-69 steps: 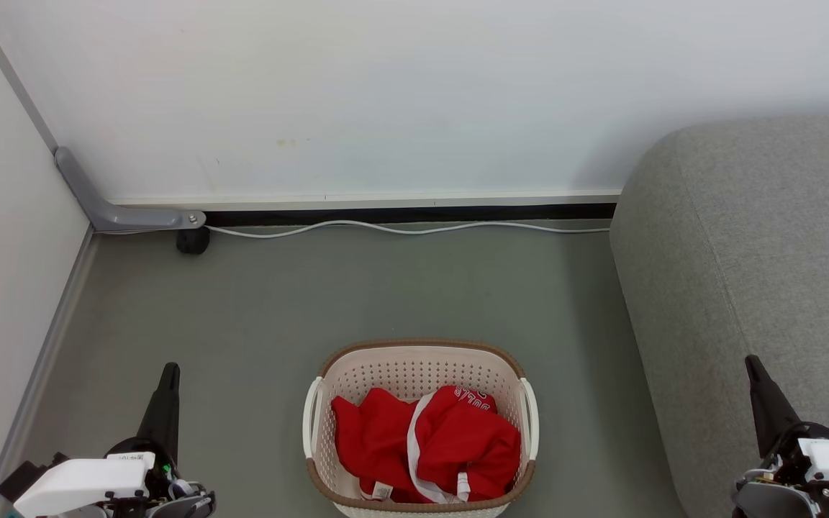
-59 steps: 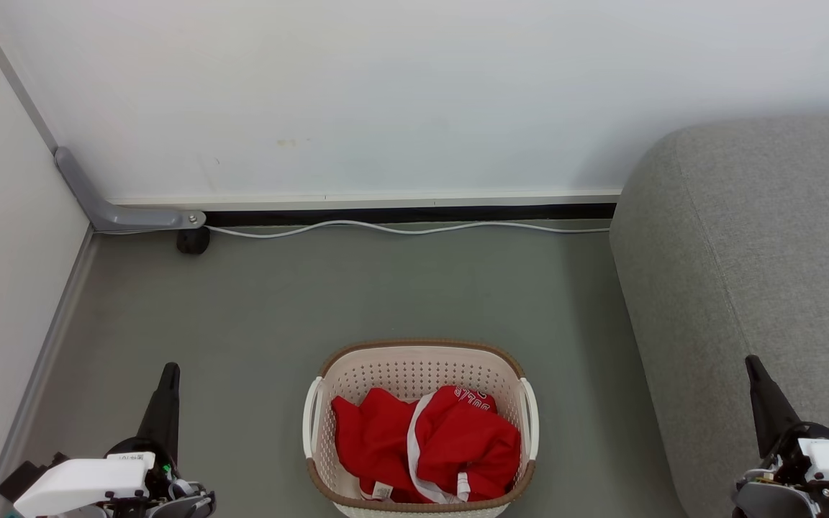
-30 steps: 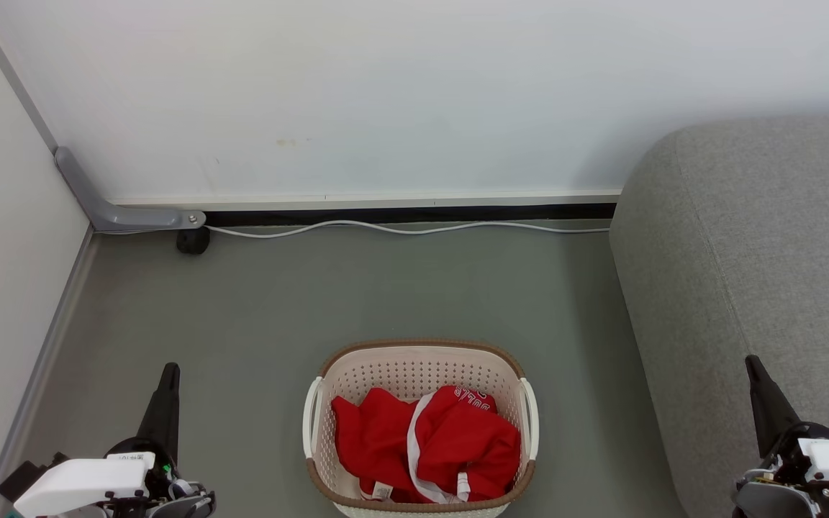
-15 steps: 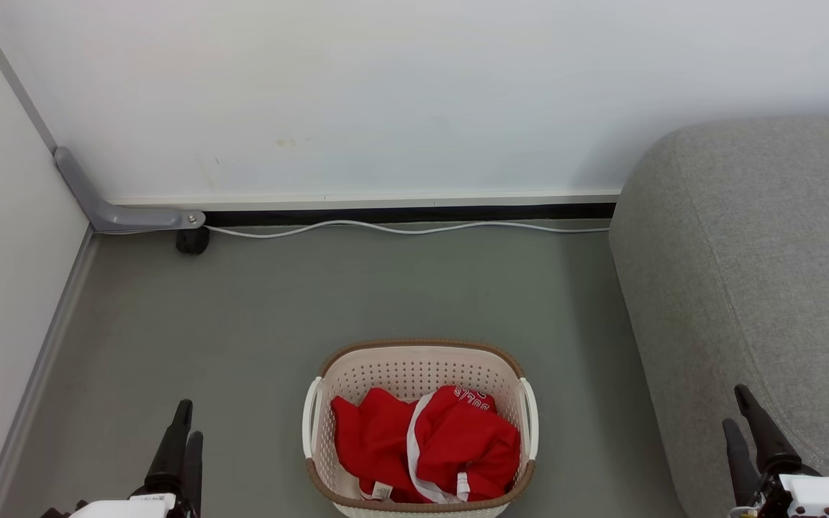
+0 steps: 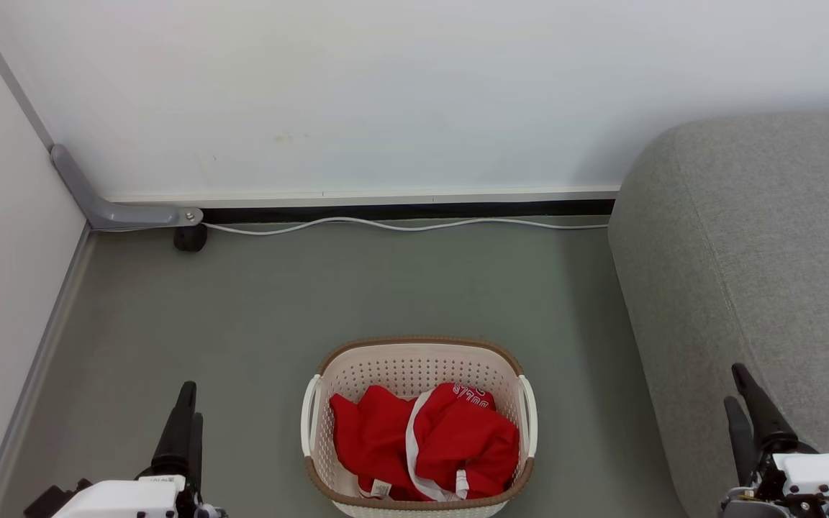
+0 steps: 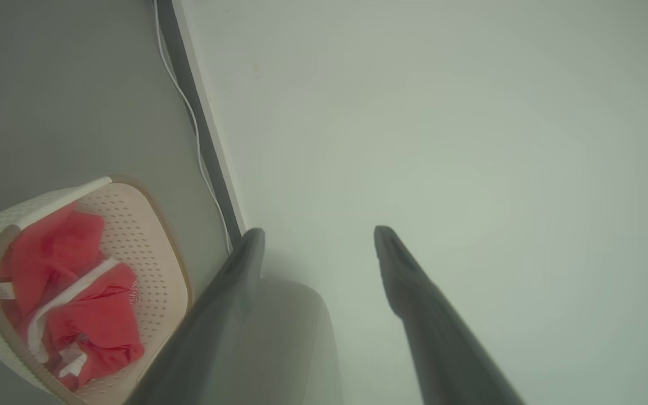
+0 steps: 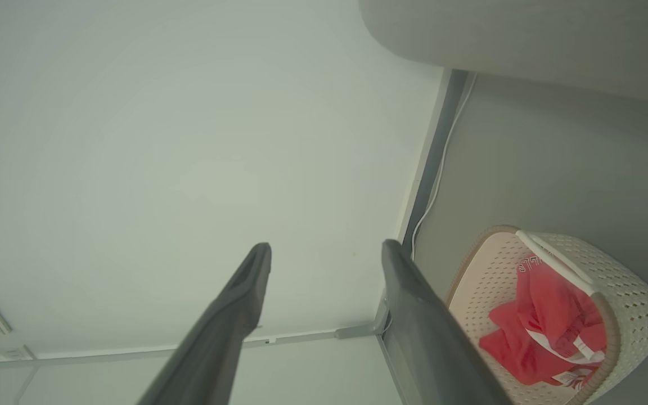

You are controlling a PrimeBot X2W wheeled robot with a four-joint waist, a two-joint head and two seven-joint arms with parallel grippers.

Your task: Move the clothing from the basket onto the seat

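Observation:
The red clothing [image 5: 425,450] with white trim lies crumpled in the cream perforated basket [image 5: 418,356] on the floor, bottom centre of the head view. The grey seat [image 5: 767,244] fills the right side. My left gripper [image 5: 190,401] stands open at the lower left, well left of the basket. My right gripper [image 5: 735,383] stands open at the lower right, over the seat's front edge. Each wrist view shows that gripper's own fingers spread, left gripper [image 6: 318,236] and right gripper [image 7: 327,250], with nothing between them and the basket [image 6: 149,214] [image 7: 622,292] and clothing [image 6: 59,253] [image 7: 549,315] off to one side.
A white wall runs across the back with a white cable [image 5: 400,225] along its foot. A grey metal bracket [image 5: 112,212] with a black wheel sits in the left corner. Grey floor [image 5: 386,288] stretches between basket and wall.
Both grippers have gone from shut to open and now sit lower in the head view. The head view has shifted slightly. Basket and clothing stay put.

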